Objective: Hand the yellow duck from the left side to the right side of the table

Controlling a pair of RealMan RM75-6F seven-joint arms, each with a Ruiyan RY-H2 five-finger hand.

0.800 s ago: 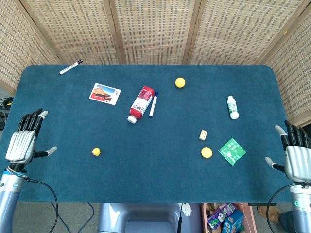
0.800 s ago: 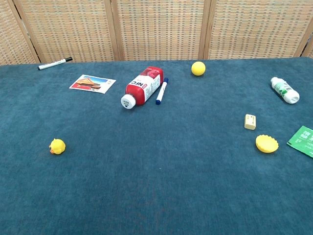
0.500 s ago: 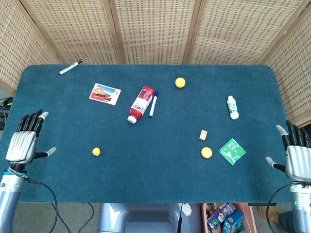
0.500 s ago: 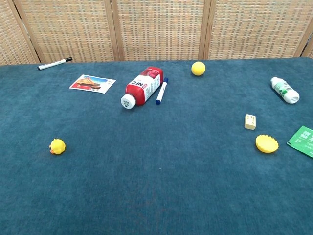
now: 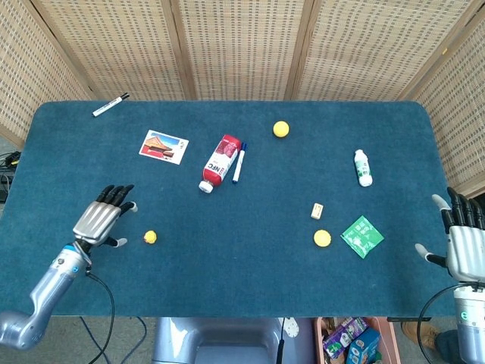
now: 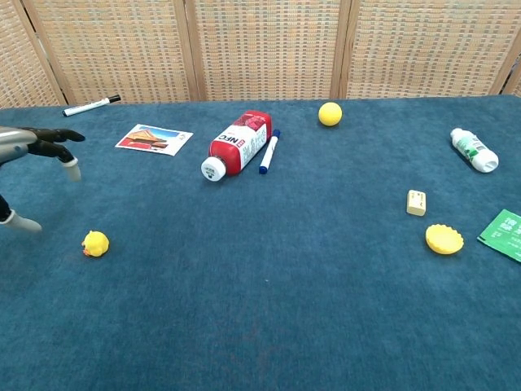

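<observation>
Two hands, both spread wide and holding nothing: left hand [image 5: 101, 218] just left of the duck [image 5: 150, 237], over the table [image 5: 250, 265]; right hand [image 5: 462, 244] far right of the duck, over the table's right edge. Up-right of the duck, a bottle [image 5: 220, 162] lettered "NFC", lying flat. Blue carpet-like tabletop; woven wicker screens [image 5: 242, 45] behind.

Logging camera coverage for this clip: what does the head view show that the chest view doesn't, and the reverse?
Only the head view shows the right hand at the table's right edge, the whole left hand, and the bin of packets below the table. The chest view shows the duck's orange beak larger. Both show the duck, red bottle, yellow ball and the left hand's fingers.
</observation>
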